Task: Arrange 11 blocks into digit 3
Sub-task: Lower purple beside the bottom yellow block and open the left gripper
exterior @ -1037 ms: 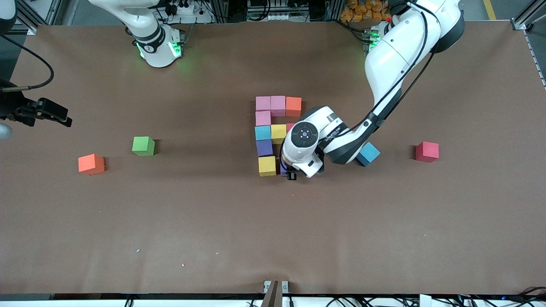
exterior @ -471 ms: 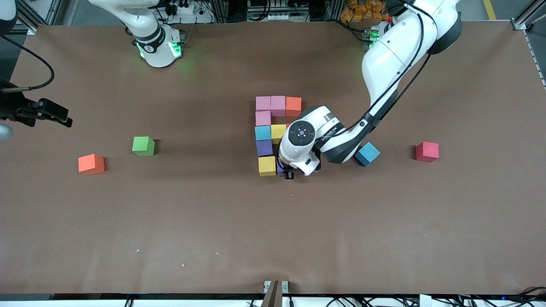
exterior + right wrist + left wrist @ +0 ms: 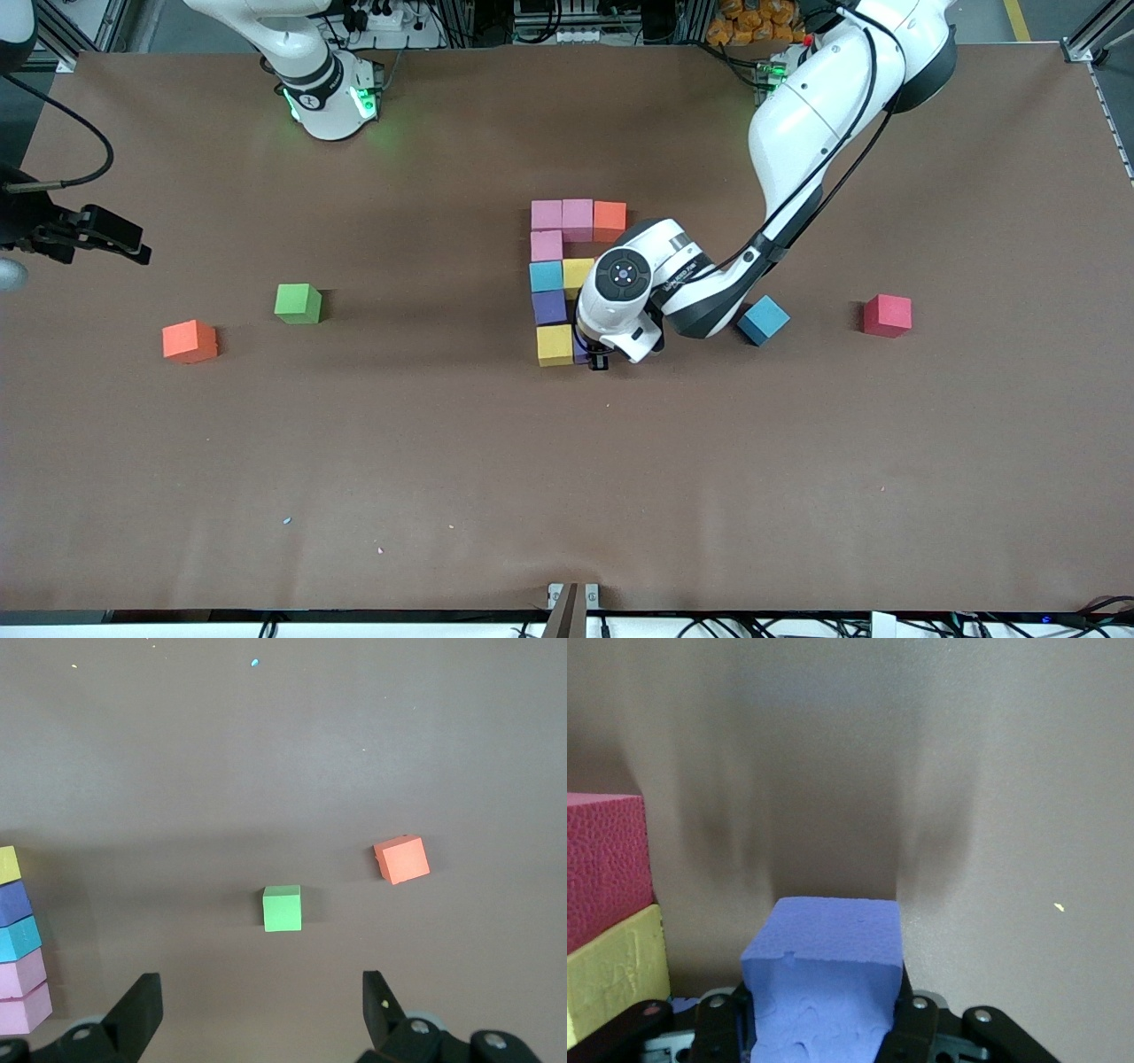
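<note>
front view first: the digit 3 (image 3: 567,283) is nearly built mid surface, reads mirrored from this cam bc it's laid out for the robots' side. top bar is pink, pink, orange (image 3: 609,221), then a pink joiner, then a mid bar starting w/ light blue (image 3: 546,276) and yellow, a purple joiner (image 3: 549,307), and a yellow block (image 3: 555,345) starting the last bar. left gripper (image 3: 599,358) is down right beside that yellow one, most of its hand hiding what it carries, so imo it's filling the middle slot of the last bar. spare blue block (image 3: 763,320) and red block (image 3: 887,315) sit toward the left arm's end, prob within easy reach for the next picks. orange block (image 3: 190,341) and the green cube (image 3: 298,303) sit toward the right arm's end. right gripper (image 3: 115,237) waits at that end. left wrist view: jaws pinching a purple block (image 3: 824,979) by its two sides, held square so it slides in flush; yellow and a pinkish red block show beside it, close, can't tell if touching. right wrist view: jaws spread wide w/ nothing between, green and orange lying well apart below.
</note>
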Tool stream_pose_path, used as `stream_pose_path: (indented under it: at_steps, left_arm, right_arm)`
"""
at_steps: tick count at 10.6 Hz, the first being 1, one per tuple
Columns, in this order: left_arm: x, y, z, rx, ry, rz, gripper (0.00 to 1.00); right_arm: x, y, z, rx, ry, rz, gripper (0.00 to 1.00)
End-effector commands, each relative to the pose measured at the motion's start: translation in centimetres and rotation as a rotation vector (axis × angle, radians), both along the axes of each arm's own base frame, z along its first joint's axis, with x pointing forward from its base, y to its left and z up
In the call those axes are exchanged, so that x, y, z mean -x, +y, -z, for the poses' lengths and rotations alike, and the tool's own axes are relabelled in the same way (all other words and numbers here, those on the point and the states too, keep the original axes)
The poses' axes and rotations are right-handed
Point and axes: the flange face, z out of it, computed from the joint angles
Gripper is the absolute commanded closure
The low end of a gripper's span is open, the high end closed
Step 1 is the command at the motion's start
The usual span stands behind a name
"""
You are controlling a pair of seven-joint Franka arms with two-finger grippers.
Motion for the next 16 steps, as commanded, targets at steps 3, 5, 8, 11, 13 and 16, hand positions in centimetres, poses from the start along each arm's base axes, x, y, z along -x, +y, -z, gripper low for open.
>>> stream_pose_path:
  at_steps: [3,5,8,11,13,16]
  left_arm:
    - [0.2,-0.7,0.7,0.008,0.012,-0.017,1.0]
    - [0.7,-1.3,0.7,0.008,0.012,-0.007,1.0]
    - [0.5,-1.4,0.4,0.012,0.009,-0.026,0.98]
    - [0.4,-1.2,0.8,0.008,0.011,-0.016,0.39]
    - [0.6,-1.3,1.2,-0.017,-0.01,0.01,0.0]
    - [0.2,-1.6,-1.5,-0.002,-0.038,0.005,0.0]
  right_arm:
    - [-0.1,0.2,0.3,0.0,0.001,0.005,0.0]
    - [-0.2,0.1,0.3,0.0,0.001,0.006,0.0]
    - [-0.2,0.1,0.3,0.0,-0.002,0.008,0.0]
    - [-0.2,-0.1,0.3,0.0,0.0,0.009,0.0]
    - [-0.2,0.0,0.2,0.0,-0.002,0.008,0.0]
    - [-0.2,-0.2,0.3,0.0,0.0,0.011,0.0]
